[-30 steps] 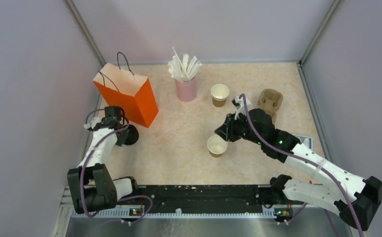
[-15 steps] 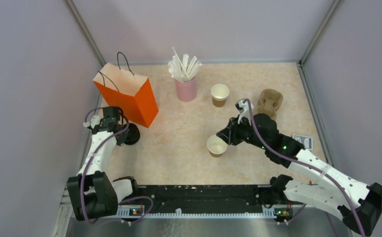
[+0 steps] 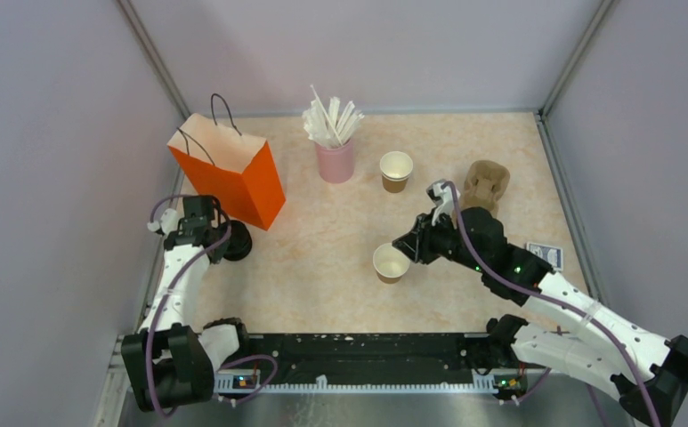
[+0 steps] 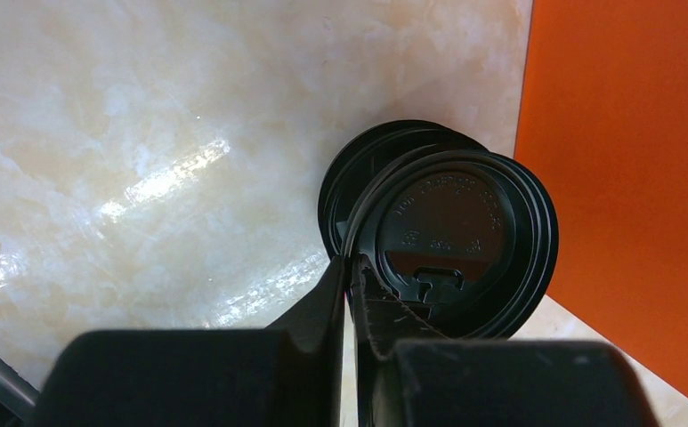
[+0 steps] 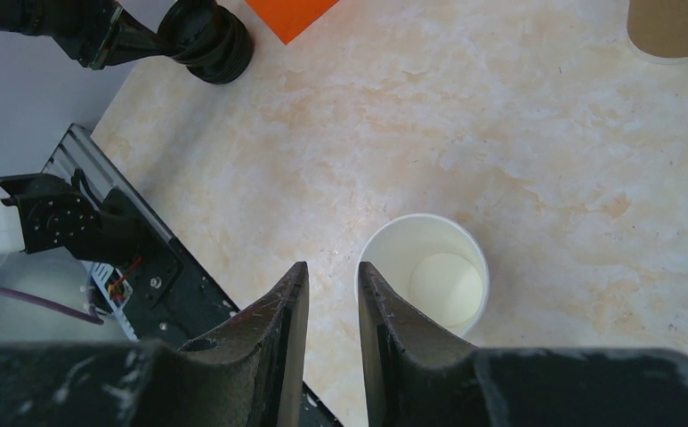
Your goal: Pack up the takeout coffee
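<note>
black plastic lid (image 4: 451,240), top of a stack (image 4: 344,182) just beside the orange bag (image 4: 625,178), has its near rim pinched between the closed fingers of the left gripper (image 4: 351,289). the open paper cup (image 5: 429,276) it would likely cap stands well to the right, just beside the right gripper (image 5: 333,302), whose fingers stand slightly apart on nothing. both wrist views show the pinch; overhead shows a second cup (image 3: 396,169) farther back.

Lighting: bright, even, from overhead; shadows soft. Glare: white streaks on the table (image 4: 144,178) left of the lid (image 4: 451,222). Focus: fingers (image 4: 318,307) below the lid blurred, close to the lens.
</note>
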Available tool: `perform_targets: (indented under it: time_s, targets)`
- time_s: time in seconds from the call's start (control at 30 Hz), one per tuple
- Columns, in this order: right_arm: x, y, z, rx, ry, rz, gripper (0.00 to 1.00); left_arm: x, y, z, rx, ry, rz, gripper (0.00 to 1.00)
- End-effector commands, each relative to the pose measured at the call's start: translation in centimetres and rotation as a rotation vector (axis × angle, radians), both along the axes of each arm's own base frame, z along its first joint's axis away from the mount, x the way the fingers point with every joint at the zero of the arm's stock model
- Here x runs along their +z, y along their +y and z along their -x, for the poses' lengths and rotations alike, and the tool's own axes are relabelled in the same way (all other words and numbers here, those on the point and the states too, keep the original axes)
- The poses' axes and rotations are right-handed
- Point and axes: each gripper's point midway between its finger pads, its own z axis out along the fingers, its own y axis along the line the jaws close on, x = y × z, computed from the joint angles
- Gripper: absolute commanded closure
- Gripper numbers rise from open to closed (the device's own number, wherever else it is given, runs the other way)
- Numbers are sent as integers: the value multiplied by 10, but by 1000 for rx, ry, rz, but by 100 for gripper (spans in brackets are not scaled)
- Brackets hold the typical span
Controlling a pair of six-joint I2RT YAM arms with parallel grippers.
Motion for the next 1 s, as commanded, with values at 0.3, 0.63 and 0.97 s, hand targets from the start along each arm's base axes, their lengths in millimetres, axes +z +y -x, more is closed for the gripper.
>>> perform_targets:
  time_s: [0.3, 0.63, 0.97]
  targets:
    - [14, -4, 3, 8, -57, -13, 73, -9, 1, 2, -3, 8, -6, 77]
    - [13, -5, 3, 0, -54, -9, 73, -5, 0, 0, -13, -5, -3, 94]
    - [14, -8, 3, -8, -58, -7, 73, -5, -6, 2, 25, -8, 53, 66]
